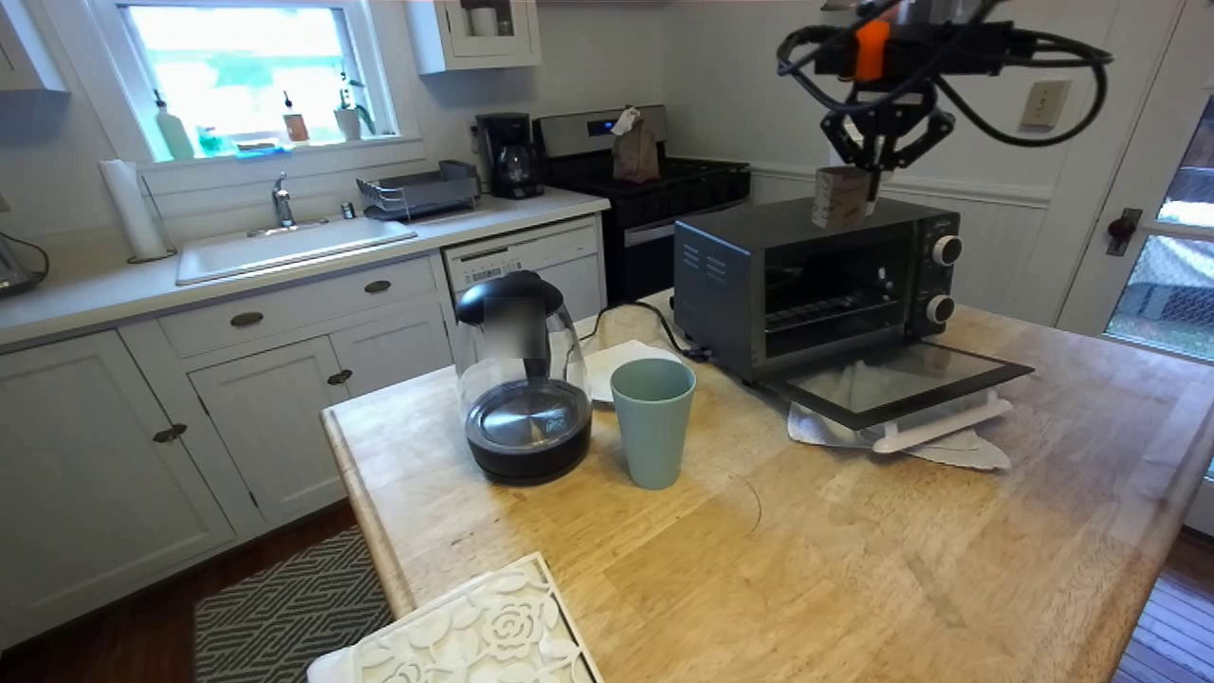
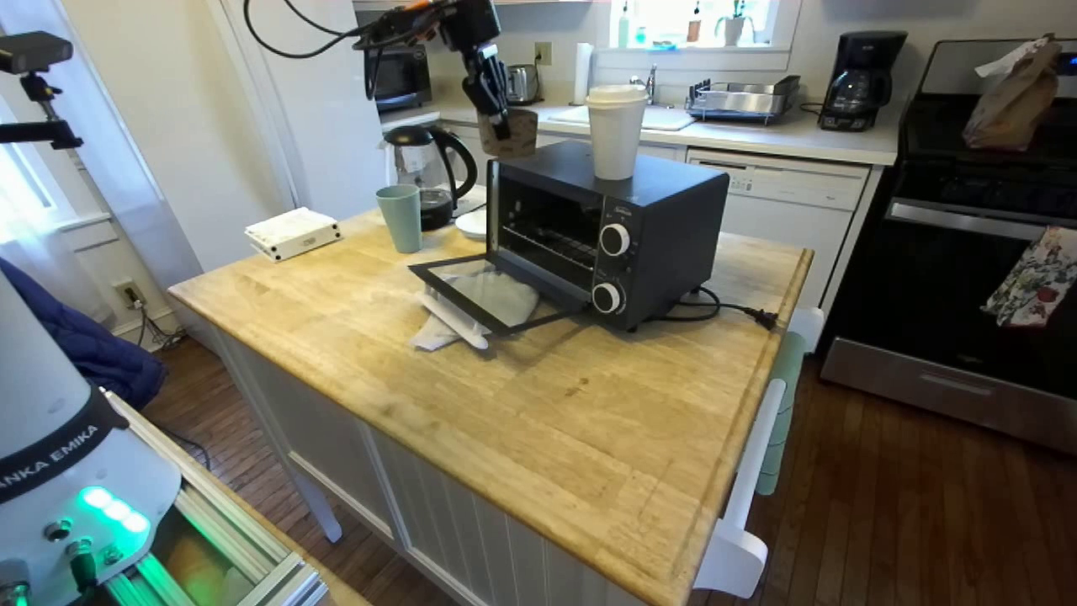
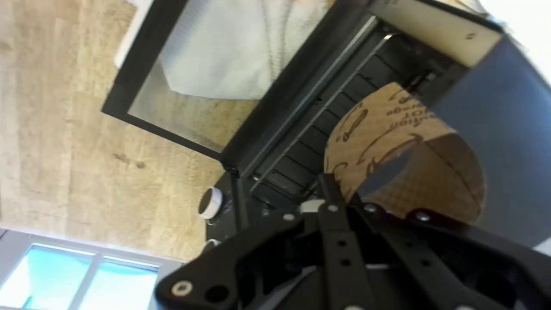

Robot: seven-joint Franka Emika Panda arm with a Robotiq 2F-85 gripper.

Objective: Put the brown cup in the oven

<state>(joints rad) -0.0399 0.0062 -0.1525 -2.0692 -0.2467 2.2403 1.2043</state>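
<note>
The brown cup shows as a brown cardboard sleeve with printing, in both exterior views [image 1: 838, 197] [image 2: 516, 136]. In the wrist view the sleeve [image 3: 376, 122] looks open at both ends. My gripper [image 1: 874, 190] is shut on its wall, one finger inside and one outside; it also shows in the wrist view [image 3: 342, 191]. The sleeve hangs over the top front part of the black toaster oven [image 1: 721, 285]; whether it touches the top is unclear. The oven's glass door [image 2: 496, 299] is down, showing the wire rack [image 3: 301, 155].
A white lidded paper cup [image 2: 617, 139] stands on the oven. A glass kettle [image 1: 526, 427] and a green cup [image 1: 654, 427] stand beside the oven on the wooden table [image 1: 759, 588]. A white box [image 2: 294, 233] lies farther off. A cloth [image 1: 958, 451] lies under the door.
</note>
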